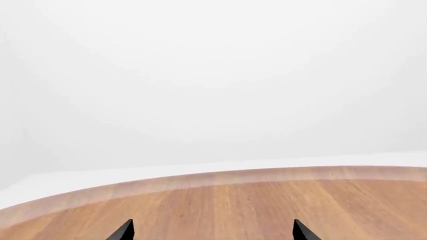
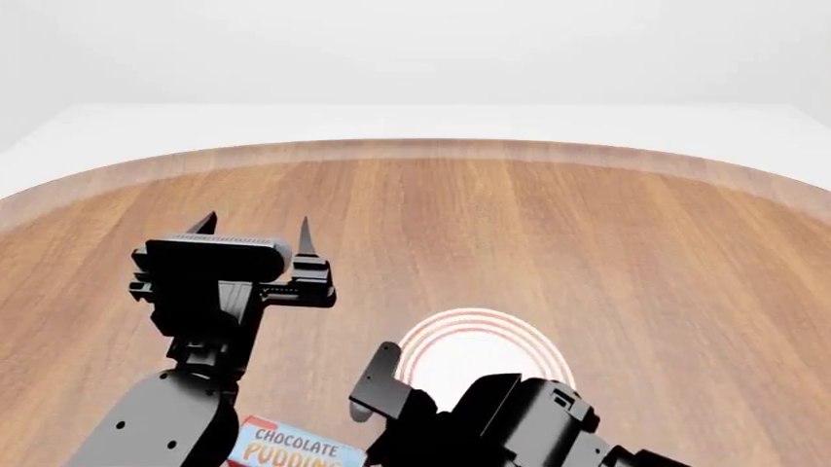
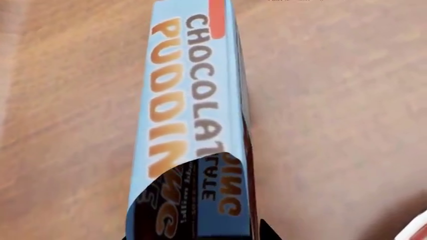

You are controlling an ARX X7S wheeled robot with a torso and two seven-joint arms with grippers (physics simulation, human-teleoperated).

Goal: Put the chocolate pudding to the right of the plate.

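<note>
While the wooden table (image 2: pixel 624 243) fills most of the head view, its near part is cut off by the lower frame edge and by both arms; only its curved far rim is seen whole.

The left arm rises at the left of the head view. Its left gripper (image 2: pixel 256 229) is held above bare wood, well apart from the task's things. The two dark fingertips stand clearly apart with nothing between them; the jaws are released. The left wrist view confirms this: only the two tips (image 1: pixel 122 231) enter the frame, with bare table between and beyond them.

The right arm crosses the lower middle of the head view and covers the near part of the plate (image 2: pixel 474 326). Only the plate's far arc, white with red rings, is visible; a sliver of the rim (image 3: pixel 417 231) shows in a corner of the right wrist view.

The chocolate pudding (image 2: pixel 292 446) lies on the table to the left of the plate, between the two arms, and is cut off by the lower frame edge. The right wrist view shows its blue lettered top (image 3: pixel 190 100) close up, with a glossy reflection covering one end.

The right gripper (image 2: pixel 377 389) is near the carton. Its fingertips are not clearly visible, so jaw state cannot be determined.
</note>
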